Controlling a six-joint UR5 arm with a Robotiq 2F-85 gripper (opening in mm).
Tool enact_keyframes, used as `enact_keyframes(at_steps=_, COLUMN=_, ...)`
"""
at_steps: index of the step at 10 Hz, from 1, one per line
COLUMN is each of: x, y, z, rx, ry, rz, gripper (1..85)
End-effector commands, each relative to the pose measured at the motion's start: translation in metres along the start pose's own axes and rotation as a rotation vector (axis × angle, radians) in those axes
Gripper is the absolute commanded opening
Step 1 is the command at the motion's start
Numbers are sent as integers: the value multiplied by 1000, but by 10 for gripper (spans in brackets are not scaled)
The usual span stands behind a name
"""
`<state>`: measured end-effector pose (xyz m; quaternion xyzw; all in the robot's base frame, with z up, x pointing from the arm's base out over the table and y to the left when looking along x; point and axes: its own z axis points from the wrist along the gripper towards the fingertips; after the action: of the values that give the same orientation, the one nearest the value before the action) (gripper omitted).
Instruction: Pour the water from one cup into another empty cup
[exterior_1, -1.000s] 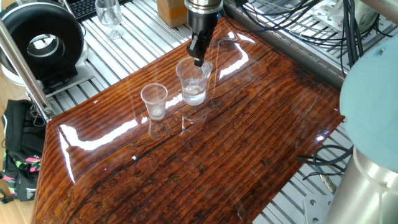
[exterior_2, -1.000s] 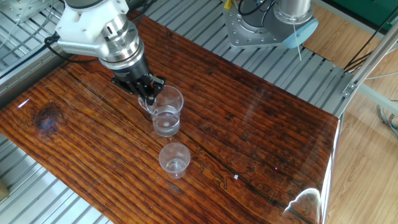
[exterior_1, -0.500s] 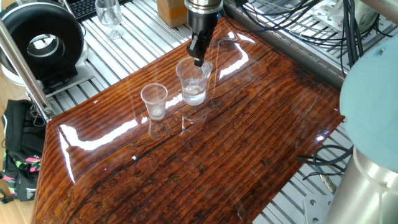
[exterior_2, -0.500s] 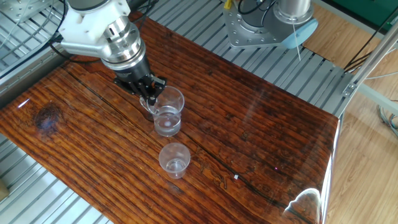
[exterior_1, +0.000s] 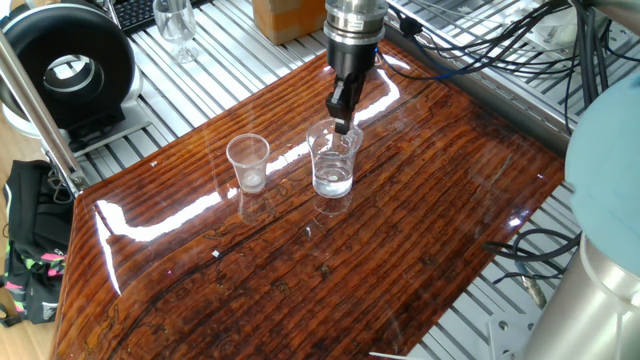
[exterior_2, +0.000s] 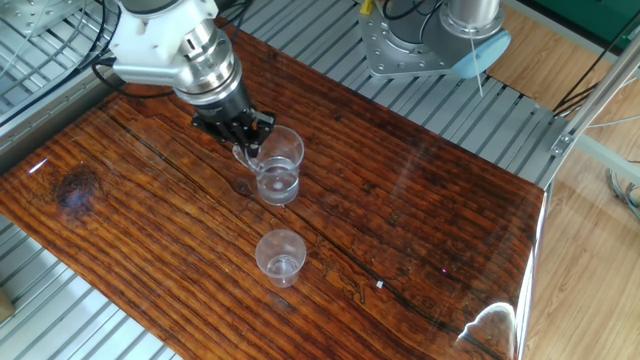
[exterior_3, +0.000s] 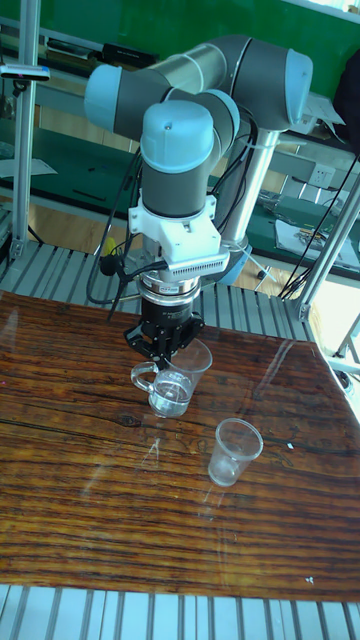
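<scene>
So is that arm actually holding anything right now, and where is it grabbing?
Yes: the tool grips the glass mug at its rim, on the handle side.

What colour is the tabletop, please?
Reddish-brown with dark streaked wood grain, glossy; the tabletop shows best in one fixed view.

Wine glass (exterior_1: 176, 22) cut off at top edge; end effector (exterior_2: 247, 143) fingertips hidden — mug (exterior_2: 276, 167) rim.

End effector (exterior_1: 343, 113) downward (fingers closed), arm vertical.
</scene>
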<state>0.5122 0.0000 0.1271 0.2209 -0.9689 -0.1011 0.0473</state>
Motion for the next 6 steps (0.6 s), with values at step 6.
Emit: enact_keyframes(at_steps=6, x=-2, y=0, z=6, rx=-7, ry=-7, rz=-57, gripper=17)
